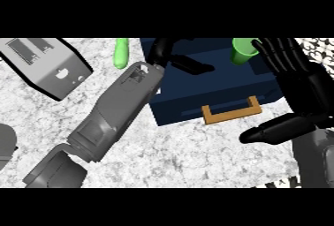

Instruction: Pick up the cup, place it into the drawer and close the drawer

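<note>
The green cup [243, 50] stands upright at the far right of the navy drawer [215, 86], whose front carries an orange handle [231, 111]. Whether the cup sits inside the drawer or behind it I cannot tell. My right hand [306, 88] is open just right of the cup, its straight fingers [279, 54] alongside the cup's wall and its thumb [274, 130] far below, near the handle. My left hand [163, 50] lies over the drawer's far left corner with relaxed fingers [192, 65] resting on the navy surface, holding nothing.
A grey toaster [49, 66] stands at the far left. A long green vegetable [121, 54] lies beside my left wrist. A grey rounded object [5, 148] shows at the left edge. The marbled counter [189, 154] lies in front of the drawer.
</note>
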Available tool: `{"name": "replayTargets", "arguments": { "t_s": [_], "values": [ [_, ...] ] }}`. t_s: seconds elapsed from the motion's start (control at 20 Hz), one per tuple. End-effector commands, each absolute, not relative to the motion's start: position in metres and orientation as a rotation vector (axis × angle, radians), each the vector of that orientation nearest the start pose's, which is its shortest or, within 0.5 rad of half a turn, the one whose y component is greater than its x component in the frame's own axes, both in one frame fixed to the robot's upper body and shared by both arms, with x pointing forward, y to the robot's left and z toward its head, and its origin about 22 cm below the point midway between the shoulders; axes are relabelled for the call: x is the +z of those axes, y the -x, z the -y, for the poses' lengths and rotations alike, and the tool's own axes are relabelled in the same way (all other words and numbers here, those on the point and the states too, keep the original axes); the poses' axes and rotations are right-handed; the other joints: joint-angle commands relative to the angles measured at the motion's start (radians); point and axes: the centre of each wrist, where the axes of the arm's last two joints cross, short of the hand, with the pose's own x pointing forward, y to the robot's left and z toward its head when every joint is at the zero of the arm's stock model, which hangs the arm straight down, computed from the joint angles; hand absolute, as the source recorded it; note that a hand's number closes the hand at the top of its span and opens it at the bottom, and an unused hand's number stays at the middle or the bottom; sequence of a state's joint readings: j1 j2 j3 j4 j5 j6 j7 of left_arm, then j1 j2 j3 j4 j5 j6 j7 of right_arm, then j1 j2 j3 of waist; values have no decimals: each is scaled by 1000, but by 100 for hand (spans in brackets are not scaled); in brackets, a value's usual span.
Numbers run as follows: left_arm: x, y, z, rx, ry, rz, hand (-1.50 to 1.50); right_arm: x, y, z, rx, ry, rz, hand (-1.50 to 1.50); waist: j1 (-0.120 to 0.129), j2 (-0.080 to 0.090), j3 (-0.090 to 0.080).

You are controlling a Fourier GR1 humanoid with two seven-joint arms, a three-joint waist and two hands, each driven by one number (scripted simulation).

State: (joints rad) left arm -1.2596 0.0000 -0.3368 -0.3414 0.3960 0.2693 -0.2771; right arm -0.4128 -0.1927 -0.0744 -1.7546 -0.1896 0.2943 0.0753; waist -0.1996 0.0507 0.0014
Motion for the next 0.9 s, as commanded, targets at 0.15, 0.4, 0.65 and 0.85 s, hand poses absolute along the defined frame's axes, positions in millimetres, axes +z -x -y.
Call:
{"name": "replayTargets", "arguments": {
  "t_s": [0.15, 0.4, 0.65, 0.85],
  "values": [
    [127, -437, -37, -217, 273, 1852, -150, 157, -299, 206, 663, -619, 1957, 150, -15, 4, -1],
    [135, -438, -35, -92, 266, 1917, -150, 160, -292, 204, 980, -552, 1758, 150, 40, -20, -3],
    [119, -438, -43, -34, 257, 1925, -150, 148, -288, 221, 1134, -318, 1591, -150, 97, -28, -2],
    [121, -440, -44, 4, 235, 1904, -150, 140, -273, 220, 1243, -58, 1605, -150, 139, -40, -1]
  ]
}}
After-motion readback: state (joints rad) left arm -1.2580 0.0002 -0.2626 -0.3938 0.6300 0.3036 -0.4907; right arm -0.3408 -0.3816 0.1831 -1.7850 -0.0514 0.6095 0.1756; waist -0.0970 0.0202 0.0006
